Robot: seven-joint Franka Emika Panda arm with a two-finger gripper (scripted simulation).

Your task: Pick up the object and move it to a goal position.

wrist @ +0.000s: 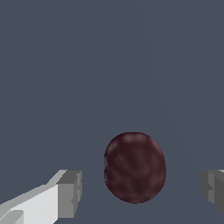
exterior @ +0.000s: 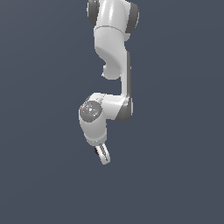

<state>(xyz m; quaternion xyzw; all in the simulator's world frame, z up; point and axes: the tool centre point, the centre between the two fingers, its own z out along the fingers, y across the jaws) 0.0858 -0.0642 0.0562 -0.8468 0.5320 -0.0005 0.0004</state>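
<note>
One dark red ball (wrist: pixel 134 167) between one tool's (wrist: pixel 142 192) two spread fingers (wrist: pixel 70 194).

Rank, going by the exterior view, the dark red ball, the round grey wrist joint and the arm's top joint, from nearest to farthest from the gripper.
1. Dark red ball: right at the gripper, on its exterior view's left.
2. Round grey wrist joint: above it.
3. Top joint: at the frame's top edge.
</note>
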